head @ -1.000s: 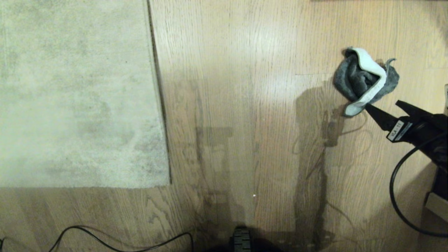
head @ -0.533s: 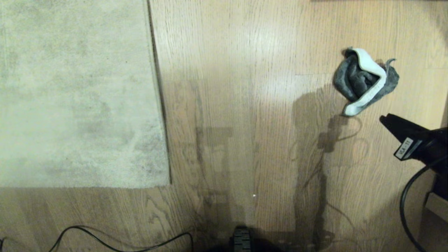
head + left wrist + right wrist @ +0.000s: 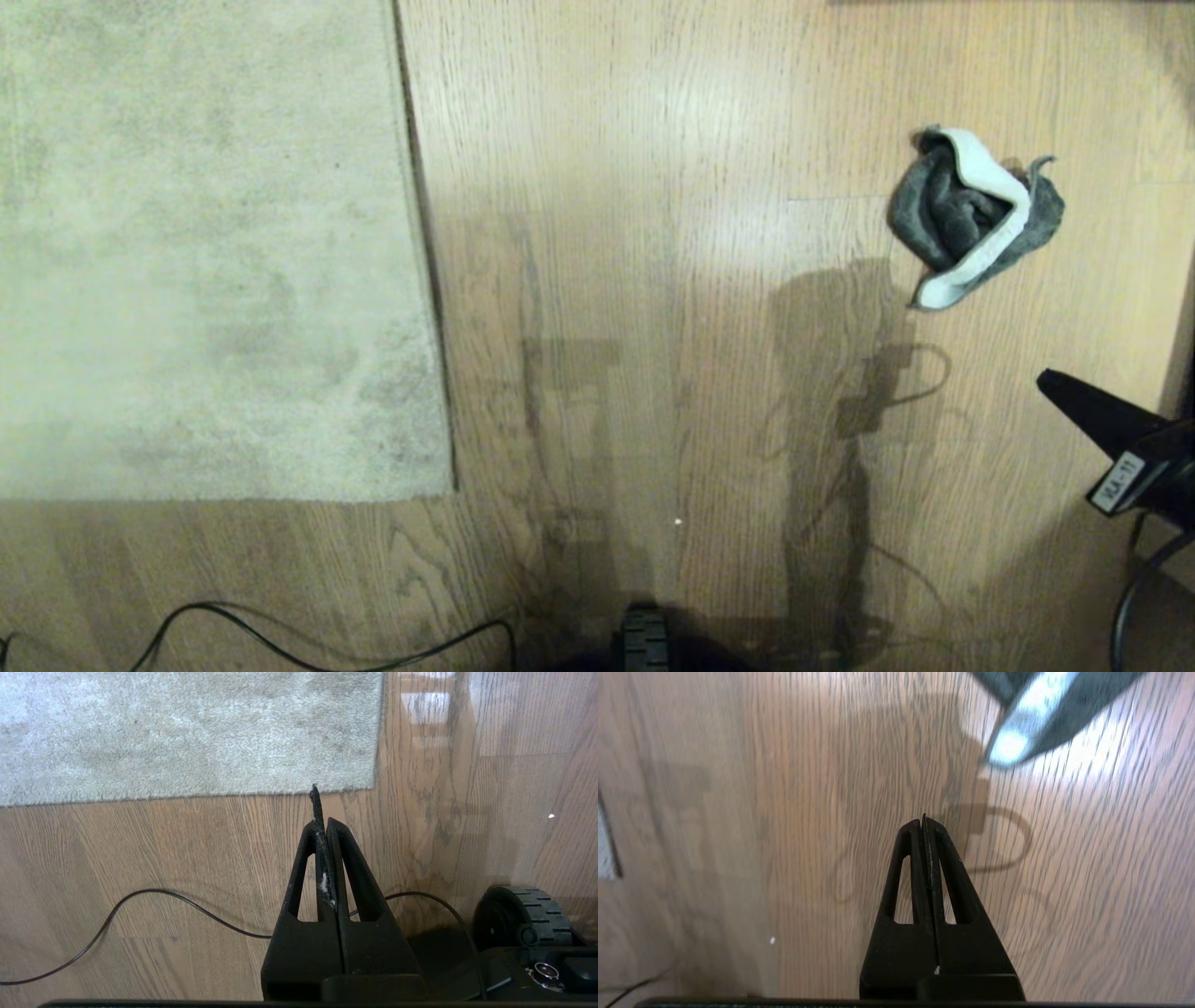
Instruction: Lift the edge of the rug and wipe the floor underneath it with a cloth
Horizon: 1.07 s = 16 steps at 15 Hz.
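Wood-grain floor (image 3: 653, 187) fills most of the head view, with the rug (image 3: 205, 243) lying flat on it at the left, its straight right edge and near edge both down against the planks. The cloth (image 3: 971, 217) sits crumpled on the bare floor well to the right of the rug (a dark grey bundle with a pale strip curling across it). The right gripper (image 3: 1047, 379) comes in from the right edge of the head view, its fingers pressed together on nothing, its tip nearer the robot than the cloth and apart from it. In the right wrist view the cloth (image 3: 1036, 714) shows only partly, beyond the closed tip (image 3: 923, 817). The left gripper (image 3: 317, 794) appears only in its own wrist view, also closed and empty, above the floor near the rug's corner (image 3: 369, 781). A thin black cable (image 3: 280, 644) loops over the planks close to the robot's base, next to a black wheel (image 3: 521, 917).
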{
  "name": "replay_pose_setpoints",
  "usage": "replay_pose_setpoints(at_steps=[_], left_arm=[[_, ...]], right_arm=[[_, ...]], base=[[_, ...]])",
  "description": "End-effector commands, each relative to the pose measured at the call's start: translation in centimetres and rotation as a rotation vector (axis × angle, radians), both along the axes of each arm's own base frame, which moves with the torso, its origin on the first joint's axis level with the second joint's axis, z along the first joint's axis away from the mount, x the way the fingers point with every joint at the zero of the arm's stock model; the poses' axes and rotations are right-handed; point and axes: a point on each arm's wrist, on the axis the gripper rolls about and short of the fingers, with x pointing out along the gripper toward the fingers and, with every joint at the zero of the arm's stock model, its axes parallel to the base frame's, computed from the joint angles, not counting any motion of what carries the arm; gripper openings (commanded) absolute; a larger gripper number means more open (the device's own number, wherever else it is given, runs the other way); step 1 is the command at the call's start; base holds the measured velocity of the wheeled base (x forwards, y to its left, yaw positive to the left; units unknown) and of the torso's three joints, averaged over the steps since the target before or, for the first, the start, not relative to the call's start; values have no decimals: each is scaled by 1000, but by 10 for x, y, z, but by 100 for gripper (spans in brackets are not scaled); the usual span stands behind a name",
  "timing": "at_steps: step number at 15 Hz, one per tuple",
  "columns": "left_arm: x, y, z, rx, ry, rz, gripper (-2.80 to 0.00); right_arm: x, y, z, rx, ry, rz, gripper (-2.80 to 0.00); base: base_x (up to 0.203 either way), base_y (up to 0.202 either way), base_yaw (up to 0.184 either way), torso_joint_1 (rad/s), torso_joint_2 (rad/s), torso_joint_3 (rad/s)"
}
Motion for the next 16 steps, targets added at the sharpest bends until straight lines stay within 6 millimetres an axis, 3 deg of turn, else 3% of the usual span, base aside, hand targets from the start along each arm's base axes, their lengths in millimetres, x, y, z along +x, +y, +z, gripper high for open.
replay_pose_setpoints(at_steps=[1,11,16], left_arm=[[0,0,0,0,1,1,-280],[0,0,0,0,1,1,-280],[0,0,0,0,1,0,-280]], right_arm=[[-15,0,-6,0,3,3,-280],[-53,1,-21,1,115,1,-280],[-101,1,-32,5,141,0,-280]], base=[[0,0,0,0,0,0],[0,0,0,0,0,0],[0,0,0,0,0,0]])
